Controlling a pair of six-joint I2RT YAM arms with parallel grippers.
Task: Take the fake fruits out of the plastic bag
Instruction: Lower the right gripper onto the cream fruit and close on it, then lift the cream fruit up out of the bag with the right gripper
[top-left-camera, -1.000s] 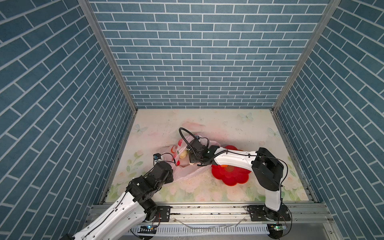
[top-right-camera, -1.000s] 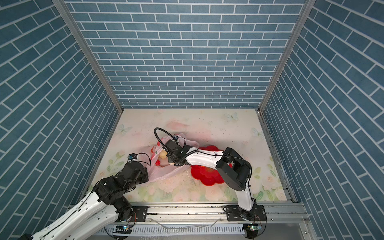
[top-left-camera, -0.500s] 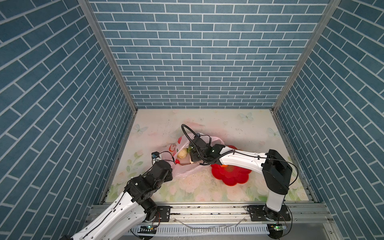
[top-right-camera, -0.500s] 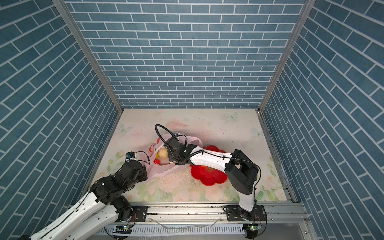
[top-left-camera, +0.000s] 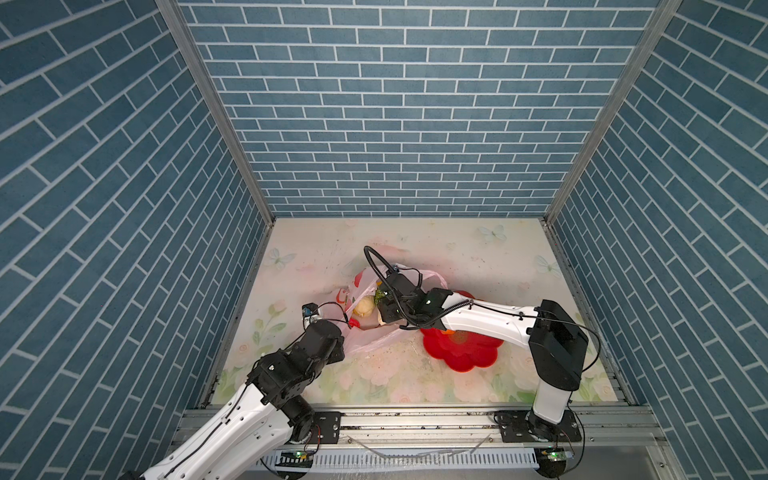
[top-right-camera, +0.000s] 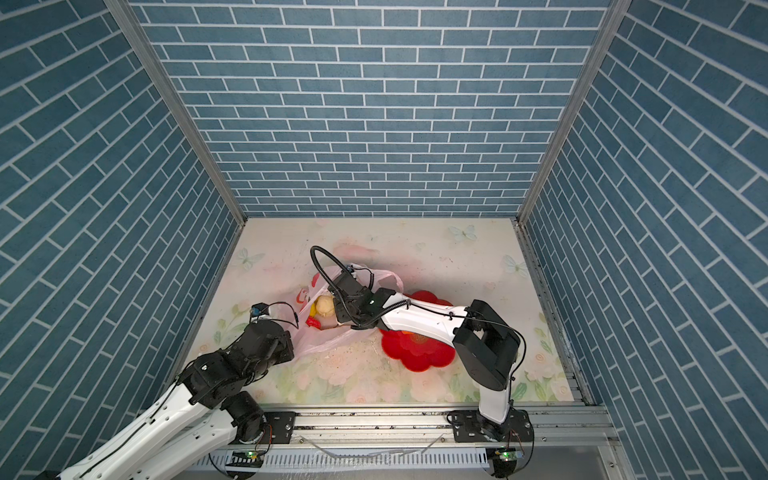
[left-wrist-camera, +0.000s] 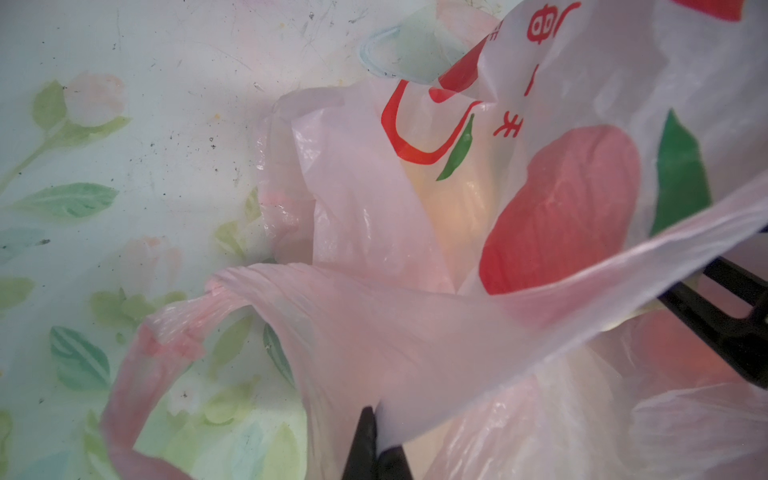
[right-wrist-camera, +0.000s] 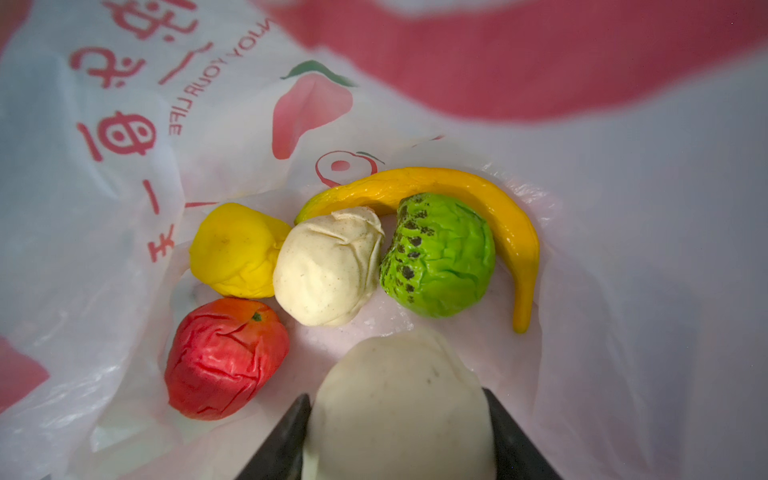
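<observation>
Here, inside the thin translucent pale-pink plastic bag (right-wrist-camera: 623, 257), we see a long yellow banana (right-wrist-camera: 490, 199), green lumpy fruit (right-wrist-camera: 440, 255), yellow fruit (right-wrist-camera: 235, 249), wrinkled red fruit (right-wrist-camera: 224, 357) and cream-beige lump (right-wrist-camera: 328, 270); our right gripper (right-wrist-camera: 395, 397) grasps a second cream-beige lump (right-wrist-camera: 399, 370), left gripper (left-wrist-camera: 376, 440) clenched on the bag's film

Seemingly six fake fruits (right-wrist-camera: 328, 266) sit inside the pink plastic bag (right-wrist-camera: 623, 249).

the plastic bag (right-wrist-camera: 648, 232) carries red print, seen mirrored from its inside in the right wrist view: latin capitals reading "njoy your life" beside the chinese characters 每一天. the characters above these are too blurred to read.
</observation>
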